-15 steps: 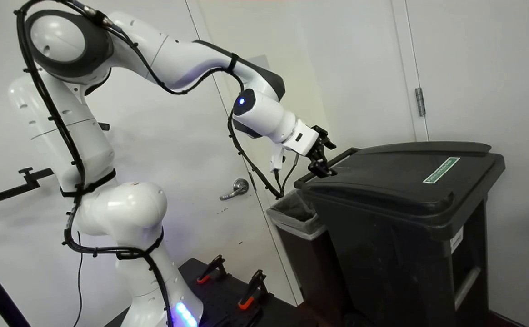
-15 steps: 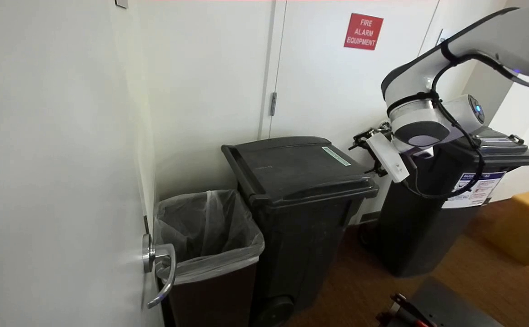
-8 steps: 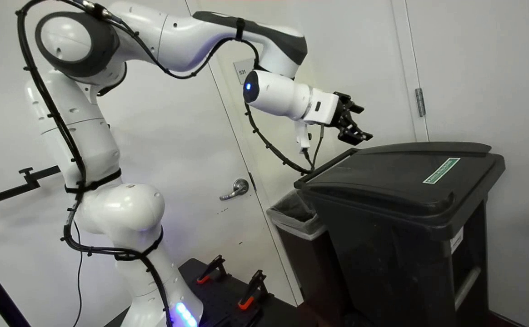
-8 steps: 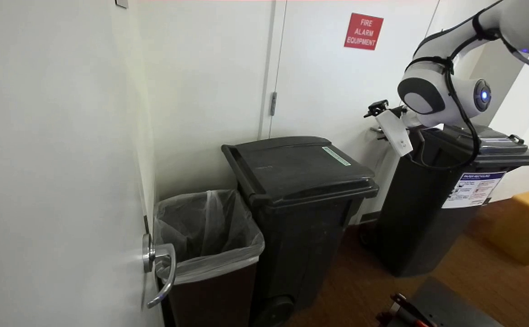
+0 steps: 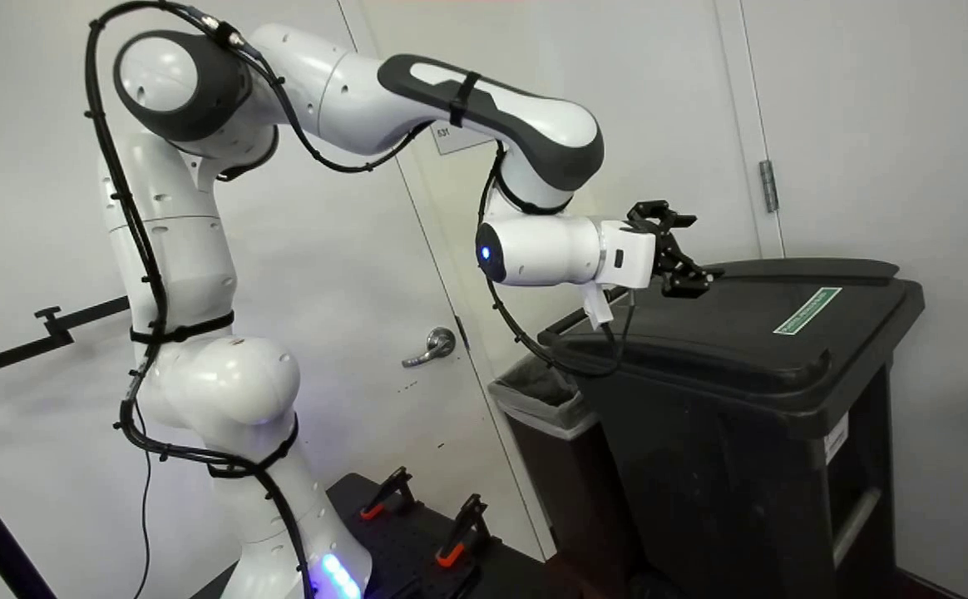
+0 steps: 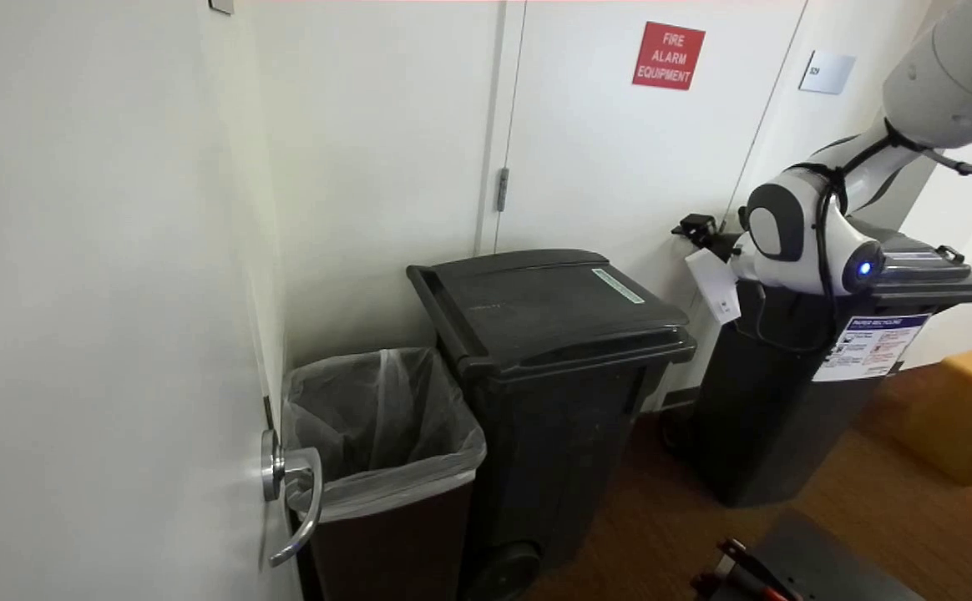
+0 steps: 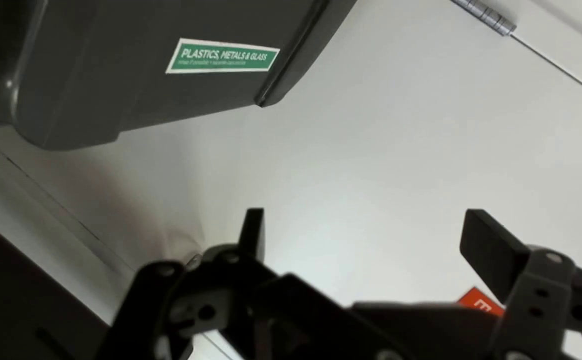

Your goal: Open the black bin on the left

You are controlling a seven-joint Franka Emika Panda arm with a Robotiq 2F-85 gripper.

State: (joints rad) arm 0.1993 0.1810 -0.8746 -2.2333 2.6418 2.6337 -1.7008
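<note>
The black bin (image 5: 742, 466) stands against the wall in both exterior views (image 6: 544, 442), with its lid (image 6: 536, 309) down. A pale green label (image 5: 808, 312) lies on the lid. In the wrist view the lid (image 7: 136, 85) and its label (image 7: 223, 56) fill the upper left. My gripper (image 5: 704, 248) is open and empty. In an exterior view it hangs right of the lid's edge and a little higher (image 6: 693, 229), apart from the bin. In the wrist view its fingers (image 7: 363, 212) are spread wide, with only white wall between them.
A lined waste bin (image 6: 386, 492) stands beside the black bin. Another black bin with a paper recycling sign (image 6: 870, 349) stands under the arm. A door handle (image 6: 306, 509) juts out nearby. A yellow box (image 6: 970, 409) is at right. A dark table with clamps (image 5: 459, 532) is by the robot base.
My gripper first rose, then sank somewhat, moving right in the exterior view with the bin at right. The wrist turned from pointing downward to nearly level. The bin and lid did not move.
</note>
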